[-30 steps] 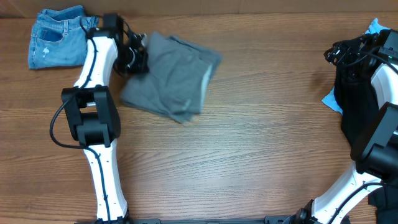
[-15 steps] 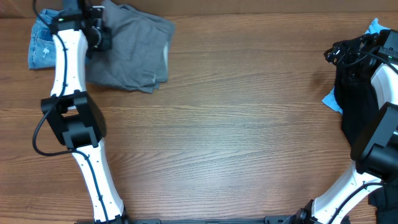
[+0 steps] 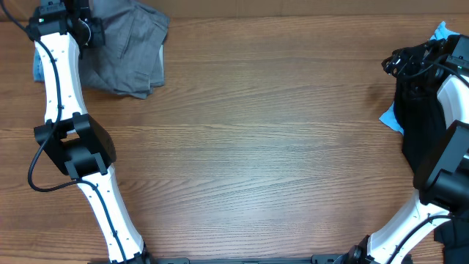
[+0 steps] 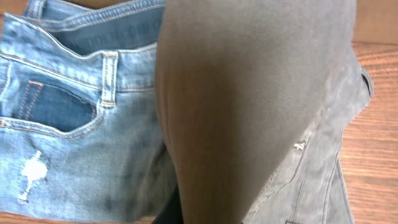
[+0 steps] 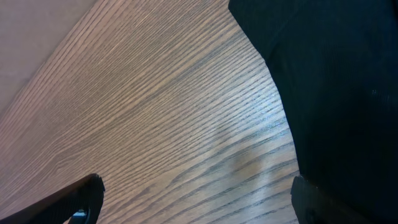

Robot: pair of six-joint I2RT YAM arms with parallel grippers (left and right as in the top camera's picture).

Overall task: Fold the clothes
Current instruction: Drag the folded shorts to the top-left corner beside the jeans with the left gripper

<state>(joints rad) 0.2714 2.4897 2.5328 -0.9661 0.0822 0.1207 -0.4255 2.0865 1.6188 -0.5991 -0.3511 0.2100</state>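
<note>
The folded grey shorts [image 3: 126,53] lie at the far left corner of the table. My left gripper [image 3: 86,31] is shut on their left edge. In the left wrist view the grey cloth [image 4: 261,93] drapes over the jaws and hides them, and it partly covers the faded-denim shorts [image 4: 68,124]. Overhead, only a blue sliver of the denim shorts [image 3: 37,70] shows beside the arm. My right gripper [image 5: 199,199] is open and empty above bare wood, next to the black garment [image 5: 336,81]. The black garment [image 3: 419,117] lies at the right edge over light-blue cloth [image 3: 442,33].
The left arm's elbow and base [image 3: 73,147] stretch along the left side of the table. The right arm [image 3: 447,169] stands over the black garment at the right edge. The wooden table [image 3: 278,147] fills the middle of the view.
My left gripper has dragged the grey shorts left and back to the far corner, over the denim shorts. The right arm has not moved.
</note>
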